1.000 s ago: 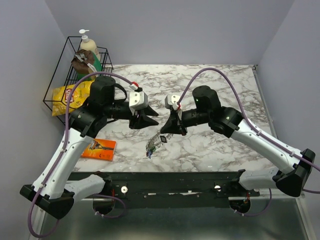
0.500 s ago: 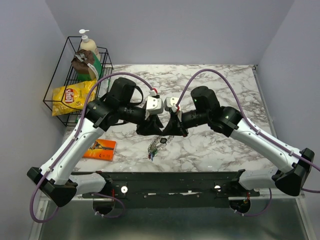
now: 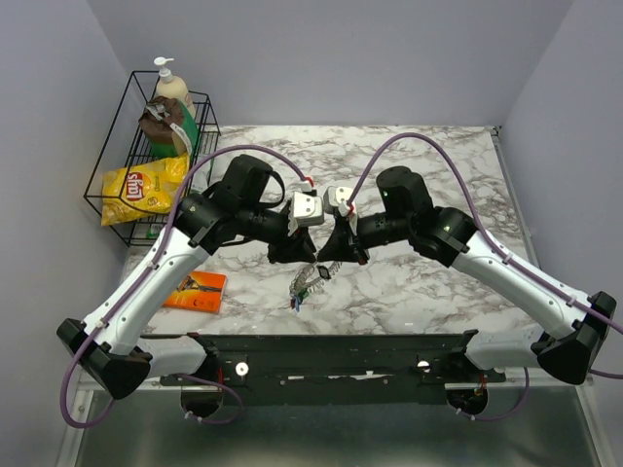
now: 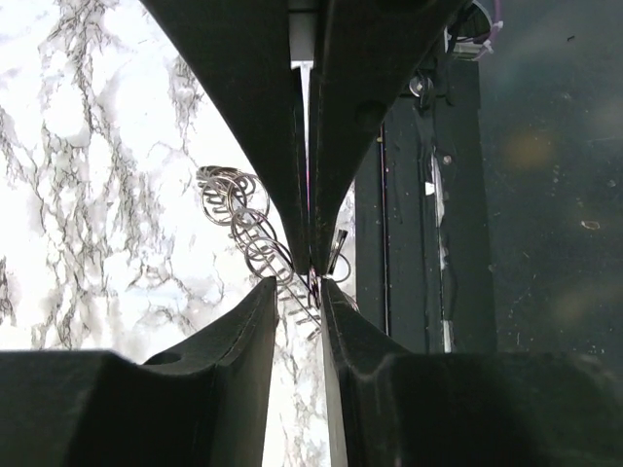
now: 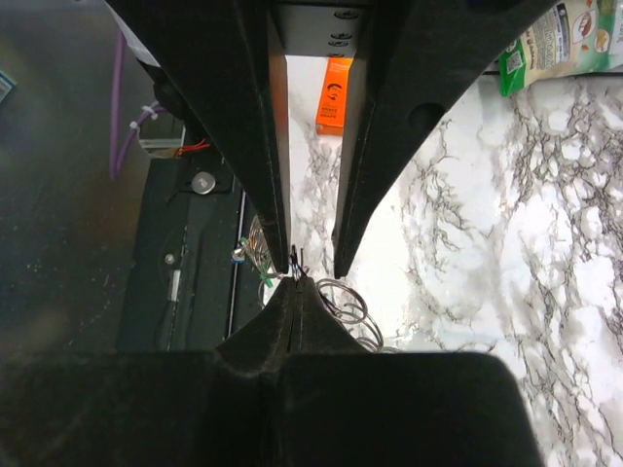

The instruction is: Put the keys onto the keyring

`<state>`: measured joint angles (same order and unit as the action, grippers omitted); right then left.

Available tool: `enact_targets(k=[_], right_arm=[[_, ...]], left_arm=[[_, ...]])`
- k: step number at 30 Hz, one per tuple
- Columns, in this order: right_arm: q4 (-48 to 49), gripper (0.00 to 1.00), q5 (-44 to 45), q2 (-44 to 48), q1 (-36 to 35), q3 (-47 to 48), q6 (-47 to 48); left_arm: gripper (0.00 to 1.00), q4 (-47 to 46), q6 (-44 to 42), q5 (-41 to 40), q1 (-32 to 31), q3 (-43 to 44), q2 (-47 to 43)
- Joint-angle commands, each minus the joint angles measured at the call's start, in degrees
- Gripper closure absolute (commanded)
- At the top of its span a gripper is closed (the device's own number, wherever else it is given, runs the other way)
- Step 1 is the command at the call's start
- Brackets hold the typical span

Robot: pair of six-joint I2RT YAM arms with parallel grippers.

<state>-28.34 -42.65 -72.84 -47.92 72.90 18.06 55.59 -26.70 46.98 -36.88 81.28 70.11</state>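
My right gripper [image 3: 322,257] is shut on a thin wire of the keyring [image 5: 343,297], pinched at its fingertips [image 5: 294,277]. The silvery loops [image 4: 243,219] trail from that pinch over the marble. The keys [image 3: 303,284] hang below as a bunch, with green and blue heads [image 5: 255,261] showing. My left gripper [image 3: 310,257] meets the right one tip to tip. Its jaws are open with a narrow gap [image 4: 300,292], and the right fingertips sit just in front of that gap. I cannot tell whether the left fingers [image 5: 275,195] touch the wire.
An orange packet [image 3: 193,289] lies on the marble table [image 3: 428,165] at the front left. A black wire basket [image 3: 131,156] at the back left holds a soap bottle [image 3: 173,92] and a yellow chip bag [image 3: 141,185]. A black rail [image 3: 321,342] runs along the table's front edge.
My left arm has swung right until its fingertips meet the right gripper's, and its jaws have narrowed. The right arm and the key bunch have barely moved.
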Motion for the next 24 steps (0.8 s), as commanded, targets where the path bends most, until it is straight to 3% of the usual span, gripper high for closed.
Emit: enact_targets(k=[1, 5, 7, 13, 17, 24], right_arm=[[2.5, 0.99, 0.7, 1.9, 0.3, 0.2, 0.0], [2.8, 0.99, 0.5, 1.9, 0.3, 0.1, -0.1], [2.8, 0.99, 0.4, 2.0, 0.3, 0.1, -0.3], [4.1, 0.97, 2.8, 3.0, 0.3, -0.7, -1.5], [7.8, 0.77, 5.9, 5.9, 0.4, -2.8, -3.2], [12.4, 0.62, 10.7, 11.1, 0.5, -6.1, -7.5]], left_arm=[[0.7, 0.5, -0.9, -1.2, -0.5, -0.6, 0.6], [0.85, 0.7, -1.3, -0.5, -0.6, -0.8, 0.7], [0.99, 0.2, -1.3, -0.1, -0.6, -0.9, 0.7], [1.0, -6.6, 2.7, -0.1, -0.7, -3.4, -2.2], [1.0, -16.6, 7.1, -3.5, -0.7, -7.7, -5.5], [1.0, -33.3, 15.2, -9.8, -0.7, -18.3, -12.1]])
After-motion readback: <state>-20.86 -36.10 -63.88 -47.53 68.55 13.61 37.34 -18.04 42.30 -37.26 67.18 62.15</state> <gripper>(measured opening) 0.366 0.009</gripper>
